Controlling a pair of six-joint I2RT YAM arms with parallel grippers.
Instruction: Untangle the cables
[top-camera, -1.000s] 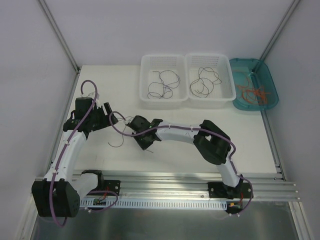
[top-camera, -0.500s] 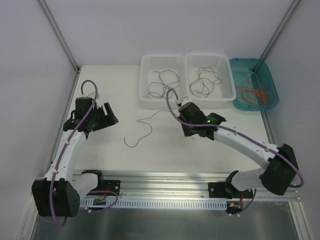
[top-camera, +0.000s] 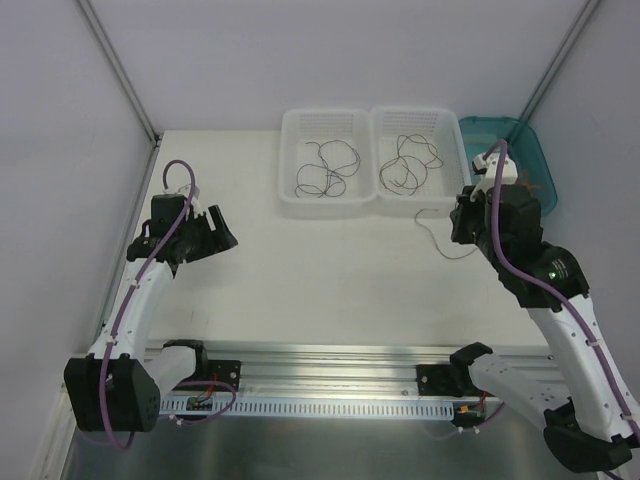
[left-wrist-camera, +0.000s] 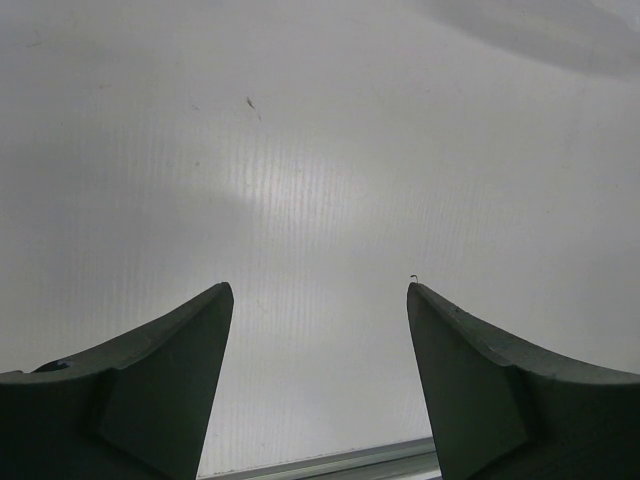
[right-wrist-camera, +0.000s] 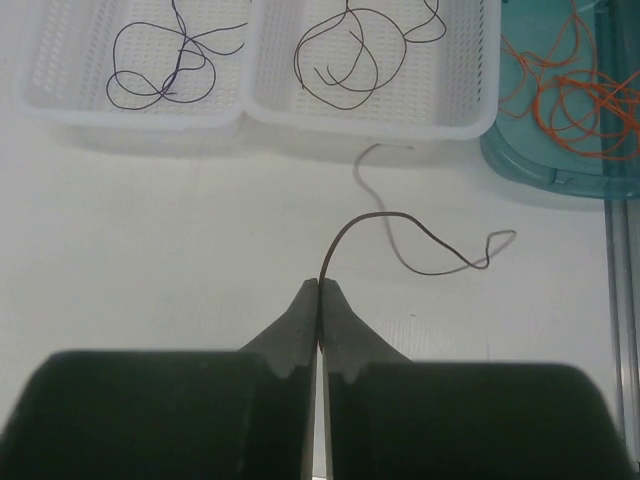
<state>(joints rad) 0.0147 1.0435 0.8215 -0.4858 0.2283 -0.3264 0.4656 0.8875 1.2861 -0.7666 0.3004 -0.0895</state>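
The right tool (right-wrist-camera: 319, 285), pinched shut on a dark wire (right-wrist-camera: 385, 214), sits just before the right-hand basket (right-wrist-camera: 400, 122); the wire runs ahead toward it. The left tool (left-wrist-camera: 318, 290) gapes empty, far left of it.

Dark cable (right-wrist-camera: 376, 214), orange cables (right-wrist-camera: 566, 98)

2 white baskets (top-camera: 325, 207) stand touching on the table (top-camera: 330, 280), a teal tray (top-camera: 528, 150) just beside them.

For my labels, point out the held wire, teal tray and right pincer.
held wire (right-wrist-camera: 372, 215), right wrist view, its arch.
teal tray (right-wrist-camera: 545, 176), right wrist view, near rim.
right pincer (right-wrist-camera: 319, 285), right wrist view, fingertips.
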